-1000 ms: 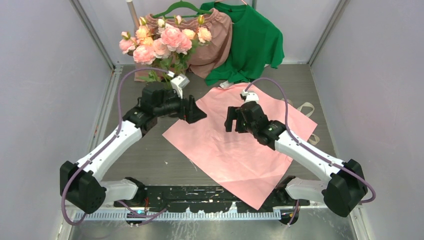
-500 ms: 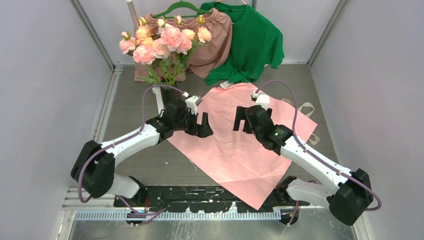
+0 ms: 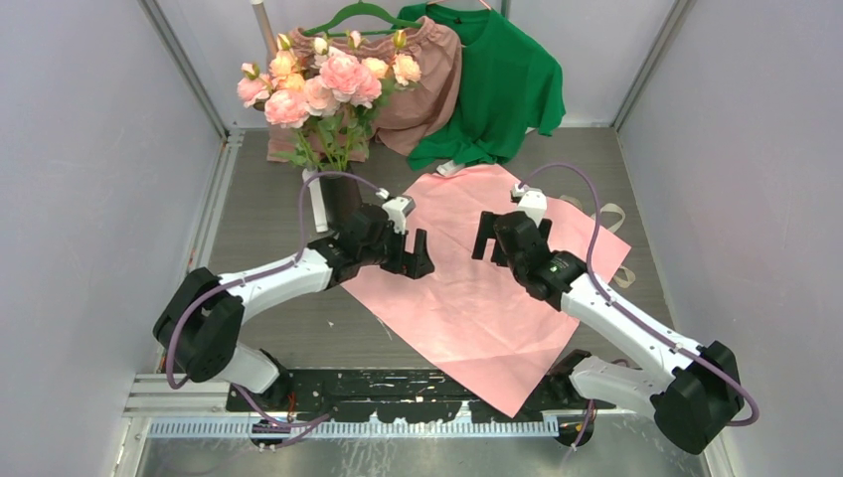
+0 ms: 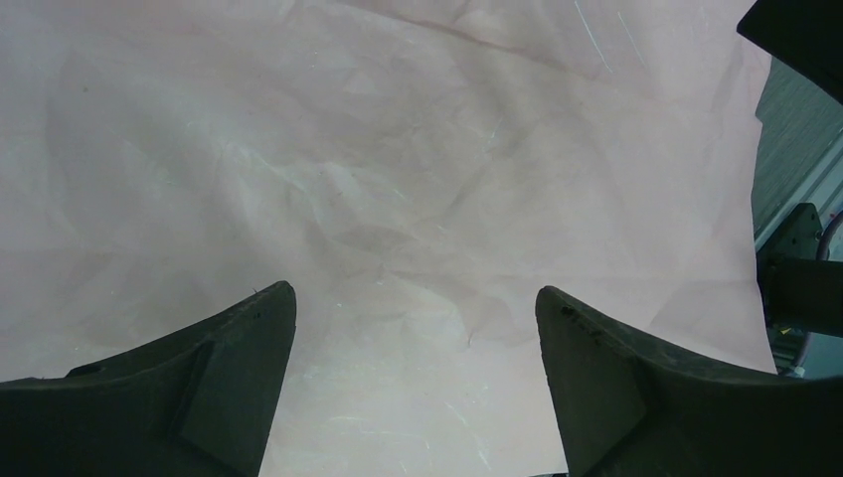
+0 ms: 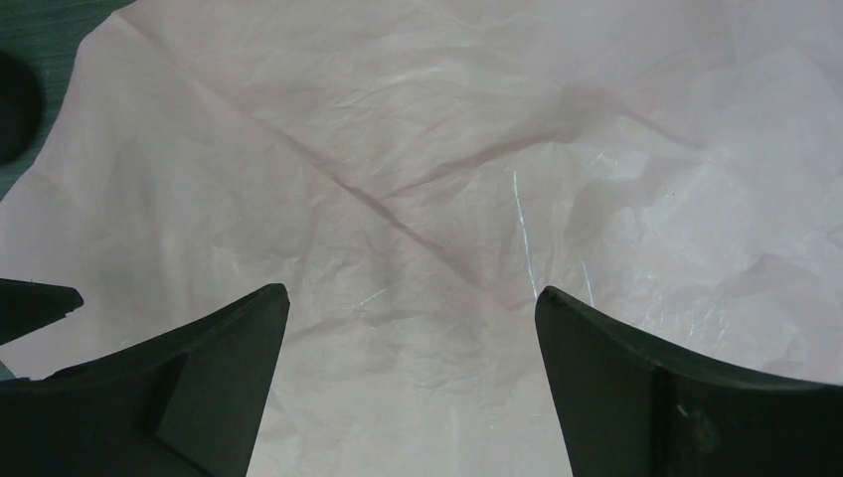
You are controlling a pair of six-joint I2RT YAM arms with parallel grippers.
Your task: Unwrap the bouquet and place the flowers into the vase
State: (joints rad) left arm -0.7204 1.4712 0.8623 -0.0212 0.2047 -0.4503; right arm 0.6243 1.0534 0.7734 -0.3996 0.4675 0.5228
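Note:
The flowers (image 3: 323, 81), pink roses on green stems, stand upright with their stems in the black vase (image 3: 343, 197) at the back left. The vase's lower part is hidden behind my left arm. The bouquet's salmon-pink paper (image 3: 477, 288) lies spread flat on the table, unwrapped. My left gripper (image 3: 413, 256) hovers open over the sheet's left corner, just right of the vase. My right gripper (image 3: 487, 235) is open above the sheet's middle, facing the left one. Both wrist views show only creased paper (image 4: 418, 179) (image 5: 418, 179) between the open left gripper (image 4: 416, 298) and the open right gripper (image 5: 413, 298).
Pink shorts on a green hanger (image 3: 418, 75) and a green shirt (image 3: 507, 89) lie at the back. A cream ribbon (image 3: 608, 215) sits by the paper's right edge. A beige pole (image 3: 264, 22) stands behind the flowers. Enclosure walls close both sides.
My left gripper has moved right, away from the vase and onto the paper's corner. The right gripper has shifted slightly right. The flowers stay in the vase.

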